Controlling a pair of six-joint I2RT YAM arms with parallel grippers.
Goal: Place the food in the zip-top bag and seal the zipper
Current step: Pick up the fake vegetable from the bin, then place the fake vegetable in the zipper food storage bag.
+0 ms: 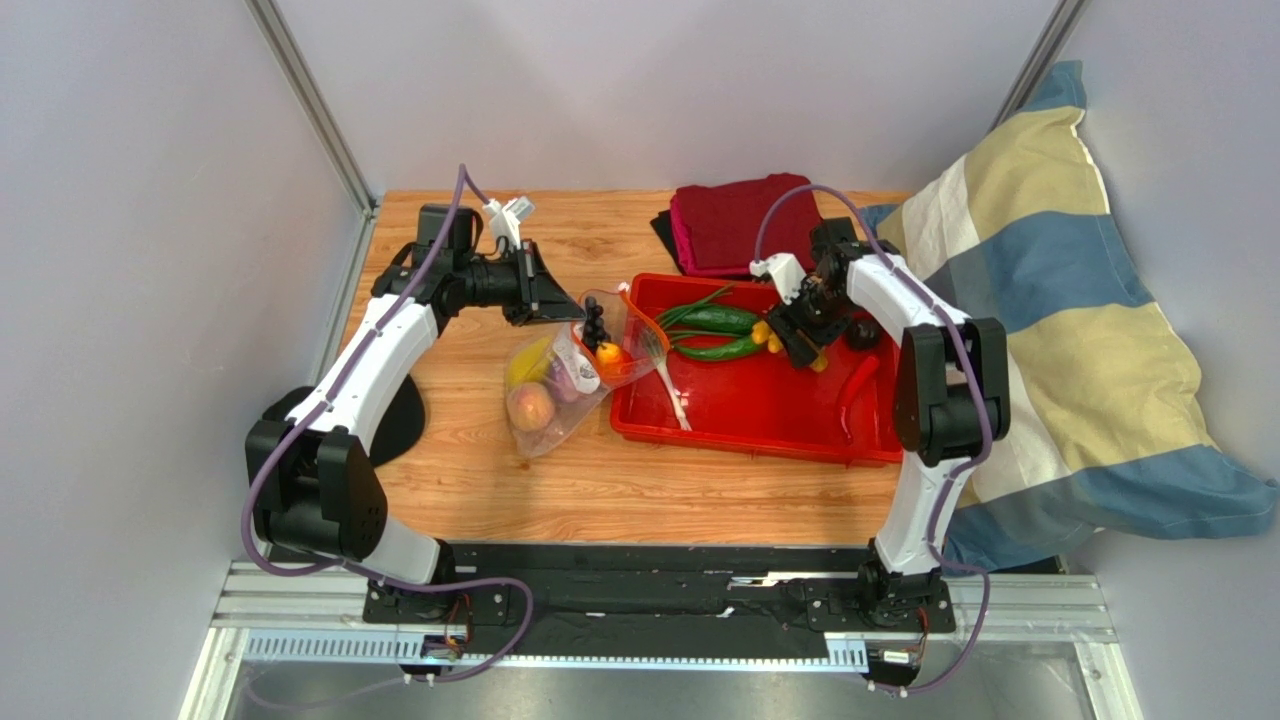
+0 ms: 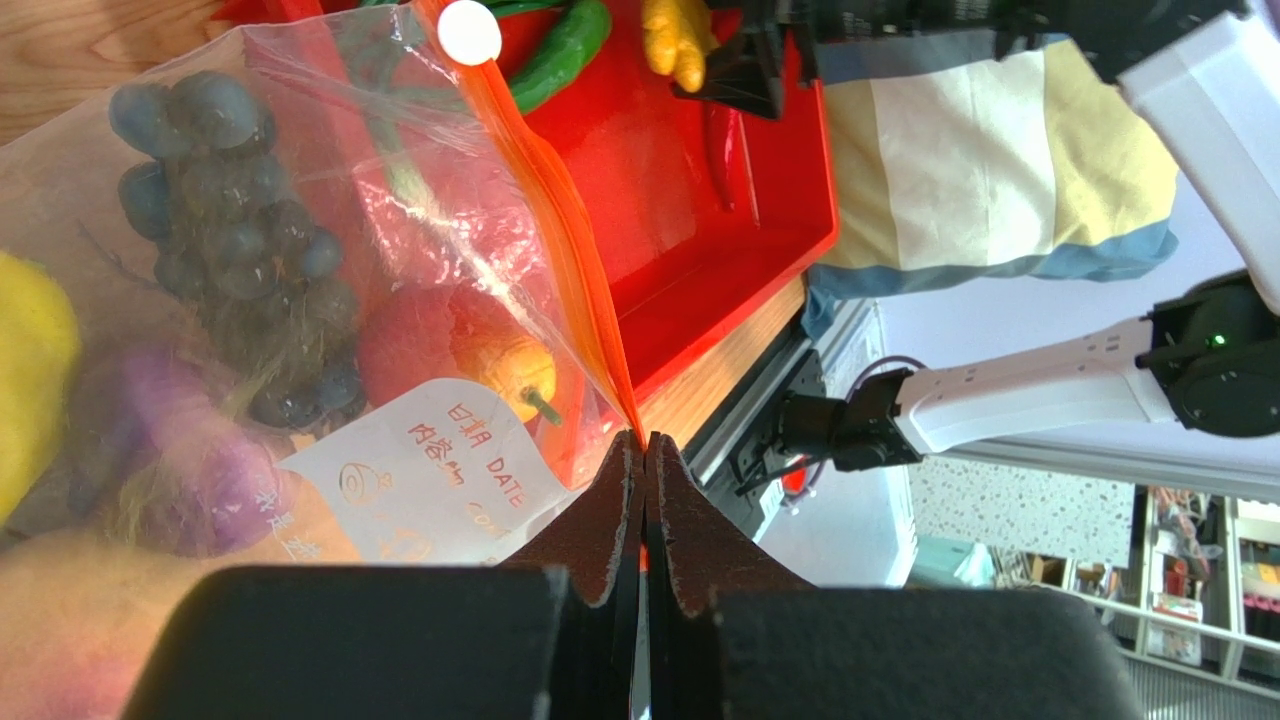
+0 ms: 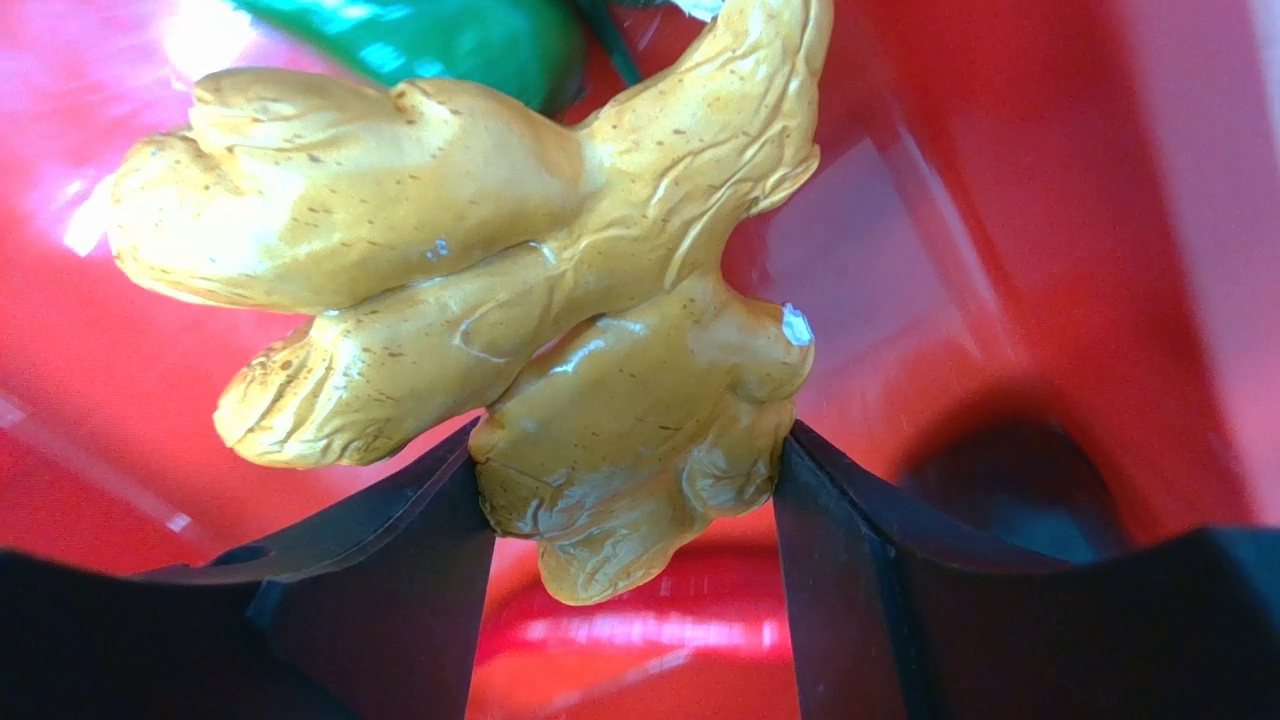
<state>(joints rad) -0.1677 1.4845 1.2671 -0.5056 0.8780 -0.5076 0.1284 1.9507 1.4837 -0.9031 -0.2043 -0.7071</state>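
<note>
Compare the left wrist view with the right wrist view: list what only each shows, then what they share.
Only the left wrist view: the left gripper shut on the zipper of the zip-top bag, with the grape bunch inside and a white label on it. Only the right wrist view: the right gripper clamping the lower lobe of the knobbly yellow piece from both sides. Both: the red tray, a green pepper, and that yellow piece, small in the left wrist view.

The left arm (image 1: pixel 376 348) reaches far and rightward; the left gripper (image 2: pixel 646 455) has its 2 jaws pressed together on the zipper (image 2: pixel 549 225). The right arm (image 1: pixel 935 375) bends leftward, the right gripper (image 3: pixel 631 488) squeezing the knobbly yellow piece (image 3: pixel 496 255) between its jaws.
</note>
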